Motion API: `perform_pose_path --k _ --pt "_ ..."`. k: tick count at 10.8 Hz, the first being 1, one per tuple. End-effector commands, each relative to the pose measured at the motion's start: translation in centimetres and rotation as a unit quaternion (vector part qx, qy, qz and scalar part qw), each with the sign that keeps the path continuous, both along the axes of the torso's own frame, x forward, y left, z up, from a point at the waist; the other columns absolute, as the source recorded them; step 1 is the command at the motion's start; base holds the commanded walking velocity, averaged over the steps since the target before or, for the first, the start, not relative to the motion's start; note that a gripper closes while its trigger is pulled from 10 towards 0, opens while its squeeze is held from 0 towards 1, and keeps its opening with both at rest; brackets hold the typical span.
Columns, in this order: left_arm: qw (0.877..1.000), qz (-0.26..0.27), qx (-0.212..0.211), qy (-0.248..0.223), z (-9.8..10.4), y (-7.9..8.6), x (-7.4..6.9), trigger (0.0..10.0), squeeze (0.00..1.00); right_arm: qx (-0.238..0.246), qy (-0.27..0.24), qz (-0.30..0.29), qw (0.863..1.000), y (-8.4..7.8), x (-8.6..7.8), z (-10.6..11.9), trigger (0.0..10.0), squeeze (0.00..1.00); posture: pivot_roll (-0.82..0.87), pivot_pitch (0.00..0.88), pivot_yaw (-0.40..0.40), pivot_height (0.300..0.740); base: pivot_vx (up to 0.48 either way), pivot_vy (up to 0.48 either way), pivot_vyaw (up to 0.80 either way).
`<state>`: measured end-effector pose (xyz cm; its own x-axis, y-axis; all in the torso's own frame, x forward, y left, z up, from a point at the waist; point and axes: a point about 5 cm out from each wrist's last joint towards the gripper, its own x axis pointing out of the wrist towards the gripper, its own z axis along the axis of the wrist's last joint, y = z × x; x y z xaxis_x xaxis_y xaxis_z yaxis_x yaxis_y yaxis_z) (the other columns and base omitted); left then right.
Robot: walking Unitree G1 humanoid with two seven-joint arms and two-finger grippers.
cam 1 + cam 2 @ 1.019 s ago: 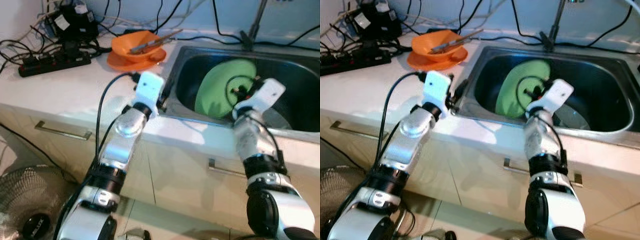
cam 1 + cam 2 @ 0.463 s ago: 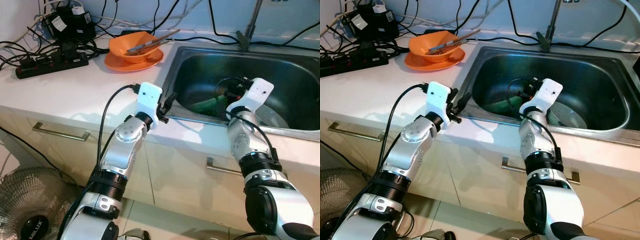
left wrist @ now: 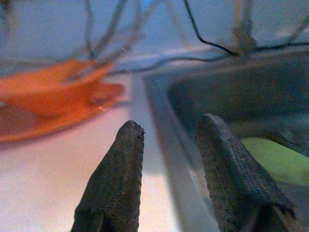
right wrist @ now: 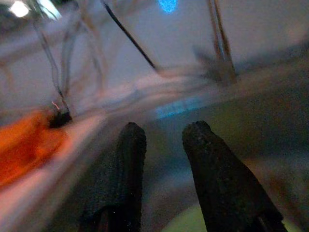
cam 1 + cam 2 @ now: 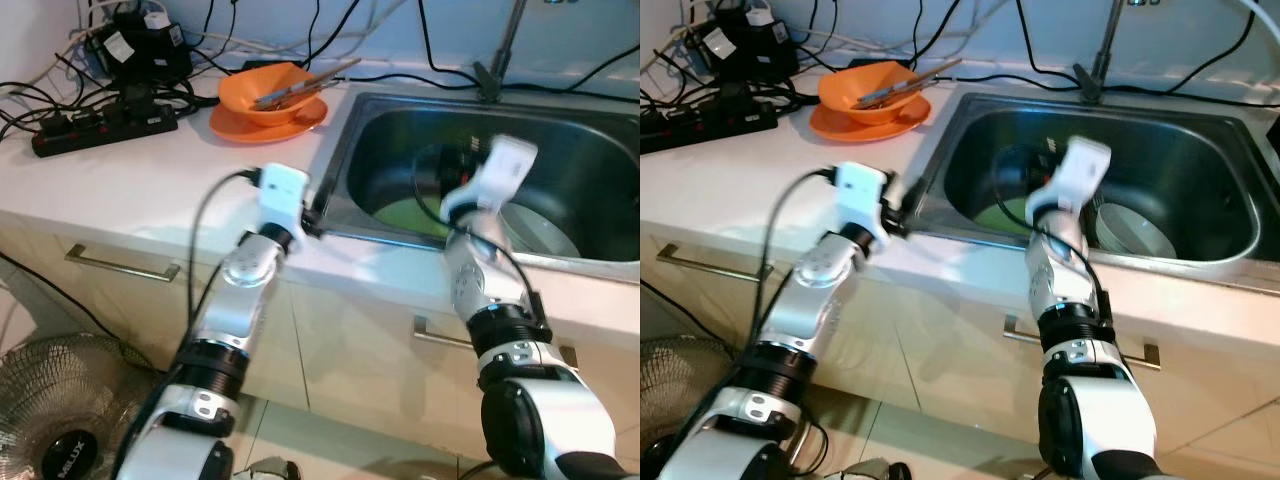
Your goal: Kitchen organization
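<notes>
From the head views, a green plate [image 5: 408, 212] lay flat inside the steel sink [image 5: 590, 250], beside a grey bowl [image 5: 1128, 232]; an orange bowl [image 5: 272, 92] stood on the counter [image 5: 130, 180] beyond the sink's left rim. The left gripper [image 3: 169, 140], empty, fingers narrowly apart, hovered over that rim. The right gripper [image 4: 161, 140], empty and slightly parted, hung above the sink, the plate below it.

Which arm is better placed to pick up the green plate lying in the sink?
Probably the right. Its end effector is over the sink, just above the green plate, fingers open. The left end effector sits at the counter edge outside the basin.
</notes>
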<state>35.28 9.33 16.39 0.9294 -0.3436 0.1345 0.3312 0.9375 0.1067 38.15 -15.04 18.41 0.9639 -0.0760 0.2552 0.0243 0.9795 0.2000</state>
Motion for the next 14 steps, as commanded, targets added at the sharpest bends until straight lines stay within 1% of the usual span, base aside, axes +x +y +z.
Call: perform_pose_path --k 1,2,3,4,5,6,8,14 --pt "0.999 0.032 0.003 -0.029 0.5 1.0 0.2 10.0 0.00 -0.041 -0.030 -0.001 0.999 0.5 -0.8 0.3 10.0 0.00 0.03 0.015 0.052 0.740 0.000 0.000 0.00" --pt "0.997 0.056 -0.005 -0.044 0.7 1.6 0.2 10.0 0.00 -0.066 -0.048 -0.004 0.997 0.7 -1.5 0.3 10.0 0.00 0.03 0.022 0.052 0.740 0.000 0.000 0.00" --pt "0.995 0.072 -0.008 -0.063 1.0 2.0 0.1 10.0 0.00 -0.085 -0.062 -0.015 0.994 0.6 -2.5 -0.1 10.0 0.00 0.03 0.032 0.053 0.740 0.000 0.000 0.00" --pt "0.994 0.072 -0.009 -0.082 1.3 2.0 -0.1 10.0 0.00 -0.086 -0.073 -0.035 0.993 0.0 -3.2 -0.2 10.0 0.00 0.02 0.037 0.054 0.740 0.000 0.000 0.00" --pt "0.993 0.071 -0.011 -0.090 1.4 1.9 -0.2 10.0 0.00 -0.083 -0.077 -0.043 0.993 -0.2 -3.5 -0.1 10.0 0.00 0.02 0.038 0.054 0.740 0.000 0.000 0.00" --pt "0.992 0.067 -0.009 -0.102 1.6 1.6 -0.3 10.0 0.00 -0.097 -0.086 -0.041 0.991 -0.1 -3.6 0.3 10.0 0.00 0.02 0.039 0.054 0.740 0.000 0.000 0.00" --pt "0.992 0.063 -0.011 -0.111 1.8 1.4 -0.4 10.0 0.00 -0.104 -0.088 -0.037 0.990 0.2 -3.5 0.7 10.0 0.00 0.03 0.041 0.051 0.740 -0.261 0.000 0.00" --pt "0.990 0.060 -0.016 -0.124 1.8 1.3 -0.6 10.0 0.00 -0.103 -0.073 -0.035 0.991 0.2 -3.7 0.1 10.0 0.00 0.03 0.047 0.045 0.740 -0.321 0.000 0.00"
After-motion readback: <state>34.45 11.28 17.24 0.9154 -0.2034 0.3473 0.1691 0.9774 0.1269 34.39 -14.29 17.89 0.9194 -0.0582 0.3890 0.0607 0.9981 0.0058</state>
